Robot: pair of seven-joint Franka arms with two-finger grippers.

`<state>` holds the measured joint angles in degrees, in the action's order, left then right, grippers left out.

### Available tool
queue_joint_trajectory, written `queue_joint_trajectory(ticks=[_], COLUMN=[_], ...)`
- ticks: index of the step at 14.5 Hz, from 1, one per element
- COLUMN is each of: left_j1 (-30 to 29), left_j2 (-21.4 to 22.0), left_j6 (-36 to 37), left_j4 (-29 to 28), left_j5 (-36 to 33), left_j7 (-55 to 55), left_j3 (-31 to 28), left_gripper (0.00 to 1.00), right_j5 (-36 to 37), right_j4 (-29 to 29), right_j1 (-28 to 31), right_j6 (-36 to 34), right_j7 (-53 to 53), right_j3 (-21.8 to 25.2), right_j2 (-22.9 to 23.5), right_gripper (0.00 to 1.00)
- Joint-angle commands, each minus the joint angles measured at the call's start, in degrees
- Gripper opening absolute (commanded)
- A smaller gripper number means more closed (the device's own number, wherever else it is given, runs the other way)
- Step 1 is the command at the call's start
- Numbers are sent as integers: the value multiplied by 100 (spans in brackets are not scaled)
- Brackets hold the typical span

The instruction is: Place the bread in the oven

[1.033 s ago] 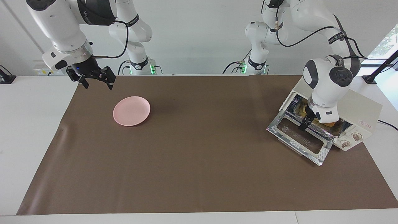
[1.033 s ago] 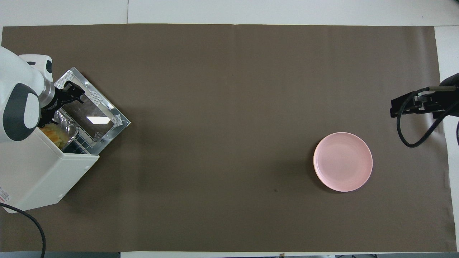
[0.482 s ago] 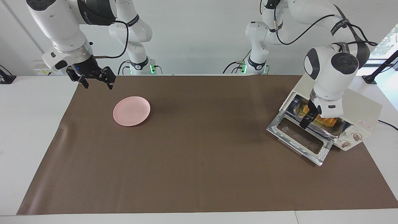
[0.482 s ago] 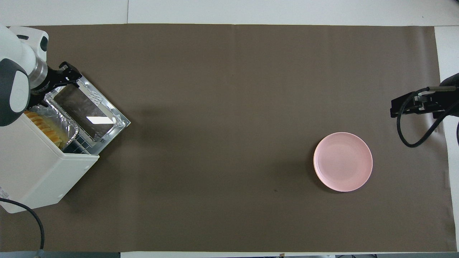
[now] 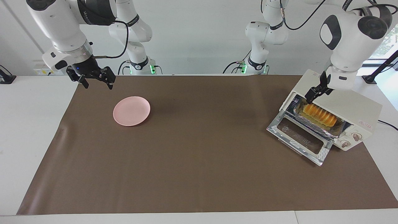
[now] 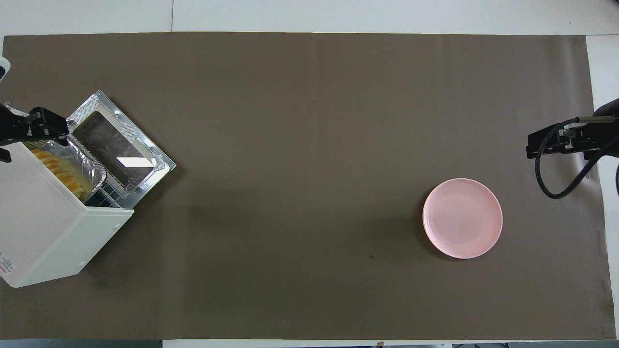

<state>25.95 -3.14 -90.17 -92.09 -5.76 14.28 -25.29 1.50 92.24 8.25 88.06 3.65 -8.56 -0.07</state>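
The bread (image 5: 320, 114), a ridged golden loaf, lies on a crinkled foil tray (image 5: 314, 126) inside the cream oven (image 5: 360, 107), whose glass door (image 5: 300, 138) hangs down open. From overhead the bread (image 6: 59, 170) shows just inside the oven (image 6: 43, 227) mouth. My left gripper (image 5: 316, 91) hangs open and empty in the air over the oven's front upper edge, clear of the loaf; overhead, the left gripper (image 6: 34, 131) shows at the frame's edge. My right gripper (image 5: 97, 83) waits open and empty over the mat's edge at the right arm's end, seen overhead as the right gripper (image 6: 556, 142).
A round pink plate (image 5: 131, 110) sits bare on the brown mat (image 5: 199, 161) toward the right arm's end, also seen overhead as the plate (image 6: 462, 218). The oven's open door (image 6: 121, 145) juts onto the mat. A black cable (image 5: 388, 124) trails from the oven.
My left gripper has lifted up and back out of the oven mouth, uncovering the bread on the foil tray. The right arm has stayed still.
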Motion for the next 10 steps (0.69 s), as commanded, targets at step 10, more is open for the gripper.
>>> queue_joint_trajectory(ticks=[10], left_j1=[-1803], left_j2=[727], left_j6=[633], left_j4=[7], left_j5=[602], left_j7=[-1911], left_j3=[1605], left_gripper=[100], right_j5=[-10], right_j4=[119], right_j1=[71], right_j6=[-34], right_j7=[-119], right_j3=[-49], right_j2=[-116], right_gripper=[100])
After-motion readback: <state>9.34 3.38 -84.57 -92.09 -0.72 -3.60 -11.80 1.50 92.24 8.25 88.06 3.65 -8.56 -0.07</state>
